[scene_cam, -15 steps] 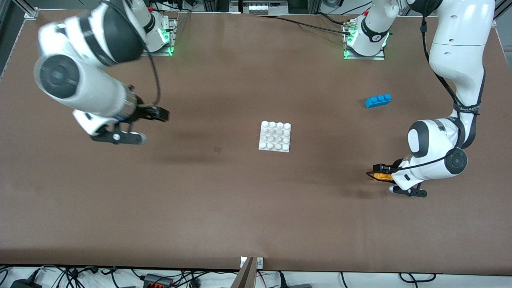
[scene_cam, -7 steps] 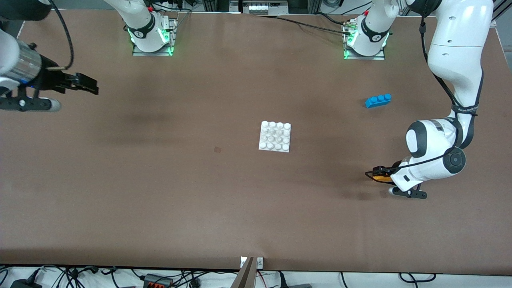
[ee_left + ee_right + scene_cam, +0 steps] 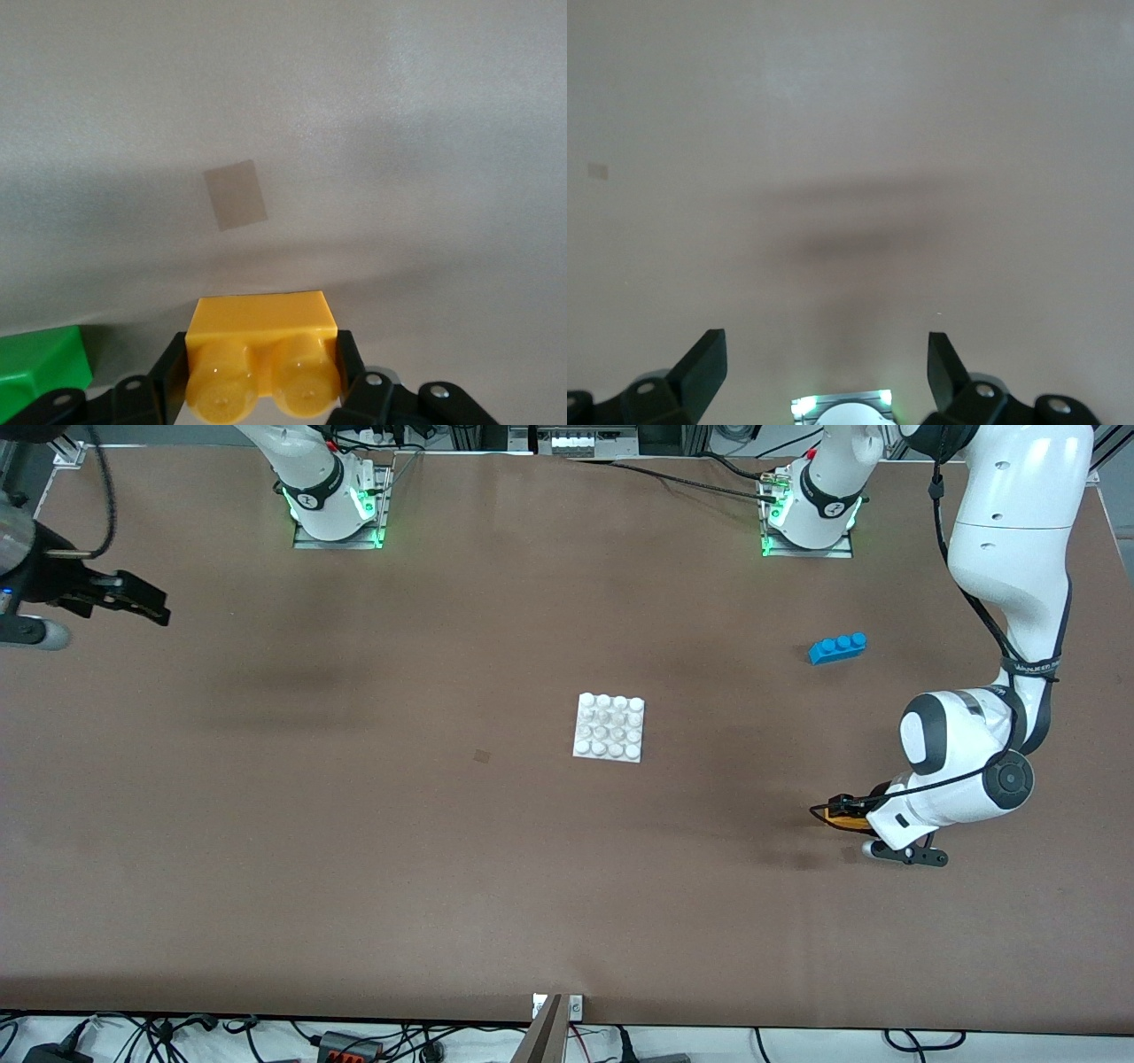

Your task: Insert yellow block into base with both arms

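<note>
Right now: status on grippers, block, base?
Left gripper shut on yellow block, low at the left arm's end. Right gripper open, moving over the right arm's end. Base mid-table, studs bare. Green brick beside the block.

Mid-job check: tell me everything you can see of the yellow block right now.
The yellow block is a small yellow-orange brick of glossy plastic with two round studs on one face and flat, smooth sides. The left gripper is shut on it, one finger pressed on each side. It is low at the table near the left arm's end, nearer the front camera than the base. A green brick lies beside it, apart.
</note>
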Controlling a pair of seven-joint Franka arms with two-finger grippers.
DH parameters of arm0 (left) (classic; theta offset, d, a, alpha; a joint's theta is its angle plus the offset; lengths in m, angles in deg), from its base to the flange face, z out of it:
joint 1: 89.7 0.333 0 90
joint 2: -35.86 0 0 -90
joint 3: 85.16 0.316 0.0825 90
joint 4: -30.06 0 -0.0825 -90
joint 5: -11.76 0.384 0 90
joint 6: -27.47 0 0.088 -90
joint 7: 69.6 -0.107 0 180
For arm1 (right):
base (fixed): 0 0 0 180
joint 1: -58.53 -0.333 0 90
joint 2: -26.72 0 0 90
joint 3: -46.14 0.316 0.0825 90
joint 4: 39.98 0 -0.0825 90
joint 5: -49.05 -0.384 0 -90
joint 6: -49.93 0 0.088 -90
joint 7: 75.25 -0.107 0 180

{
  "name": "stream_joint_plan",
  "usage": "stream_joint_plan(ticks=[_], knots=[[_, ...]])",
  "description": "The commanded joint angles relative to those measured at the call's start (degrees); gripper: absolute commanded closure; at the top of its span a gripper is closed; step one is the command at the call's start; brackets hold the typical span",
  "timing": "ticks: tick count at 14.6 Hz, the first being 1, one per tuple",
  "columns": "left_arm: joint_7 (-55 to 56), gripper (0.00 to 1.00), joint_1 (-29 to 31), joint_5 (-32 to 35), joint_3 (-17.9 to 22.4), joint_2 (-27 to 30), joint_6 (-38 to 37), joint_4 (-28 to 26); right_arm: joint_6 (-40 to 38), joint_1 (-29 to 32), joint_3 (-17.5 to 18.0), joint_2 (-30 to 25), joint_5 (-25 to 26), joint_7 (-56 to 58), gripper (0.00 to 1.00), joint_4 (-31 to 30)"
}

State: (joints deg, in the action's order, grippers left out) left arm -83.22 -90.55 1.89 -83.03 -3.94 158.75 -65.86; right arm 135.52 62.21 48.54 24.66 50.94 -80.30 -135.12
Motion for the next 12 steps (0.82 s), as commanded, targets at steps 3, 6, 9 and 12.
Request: stream_joint_plan(ticks=[3,6,9,12], knots=[[-1.1,0.50,0.0,-1.4,-0.1,1.4,-5.5,1.5,0.5,0.4,-1.6,0.4,-2.7,4.8,0.00,0.9],[1.7,0.50,0.1,-3.5,-2.4,2.5,-17.4,7.0,-0.2,-0.4,-1.0,0.4,-2.9,4.0,0.00,1.3],[11.5,0.50,0.1,-5.2,-6.9,3.3,-22.8,9.0,0.2,-0.6,-0.6,0.6,-2.8,4.2,0.00,1.5],[19.3,0.51,0.1,-5.3,-13.5,4.6,-23.0,8.8,-0.2,-0.6,-0.6,0.5,-2.8,4.1,0.00,1.5]])
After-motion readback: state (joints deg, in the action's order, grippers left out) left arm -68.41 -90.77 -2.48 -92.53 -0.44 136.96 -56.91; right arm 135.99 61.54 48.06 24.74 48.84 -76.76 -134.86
